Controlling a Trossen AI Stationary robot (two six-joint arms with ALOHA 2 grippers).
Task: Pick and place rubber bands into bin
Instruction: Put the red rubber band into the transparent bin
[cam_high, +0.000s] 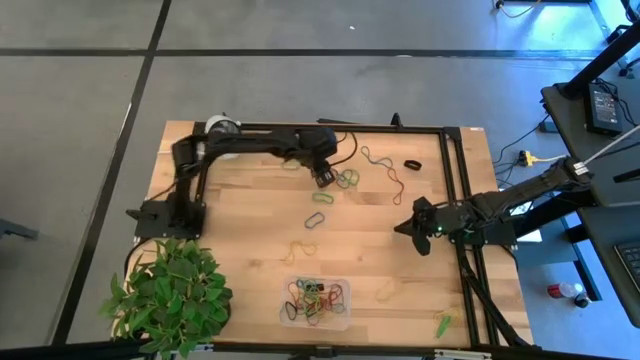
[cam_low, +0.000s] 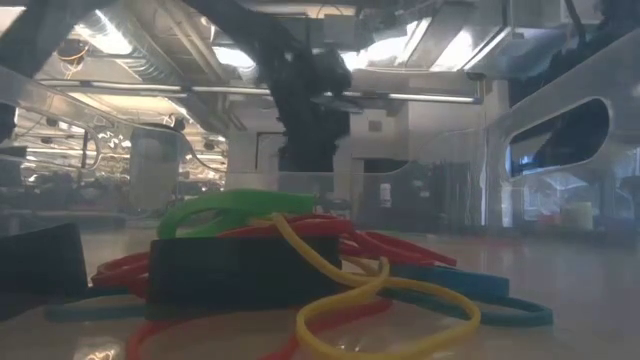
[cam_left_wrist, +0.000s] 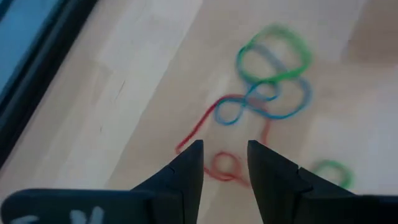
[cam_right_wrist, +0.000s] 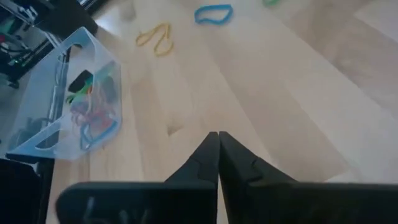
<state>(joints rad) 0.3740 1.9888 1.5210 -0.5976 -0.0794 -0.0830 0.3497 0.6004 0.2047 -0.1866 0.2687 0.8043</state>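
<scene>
Fingers of the left gripper (cam_left_wrist: 225, 163) stand parted with a clear gap and grip nothing; they hover just above a tangle of rubber bands (cam_left_wrist: 267, 81), with a thin red band (cam_left_wrist: 224, 167) lying on the table (cam_high: 250, 225) in line with the gap. In the high view this gripper (cam_high: 323, 178) sits at about twelve o'clock on the table, next to that cluster (cam_high: 347, 179). More loose bands lie near the middle and toward three o'clock. The bin (cam_high: 315, 303), at six o'clock, already holds a heap of coloured bands.

Fingers of the right gripper (cam_right_wrist: 218, 155) are pressed together, empty, waiting at about three o'clock (cam_high: 412, 227).

These bands look light, thin and floppy, likely to lie flat and snag on neighbours. A pinch across a single strand where it lies free of the tangle seems safest; the red loop's curved end looks the best place.
</scene>
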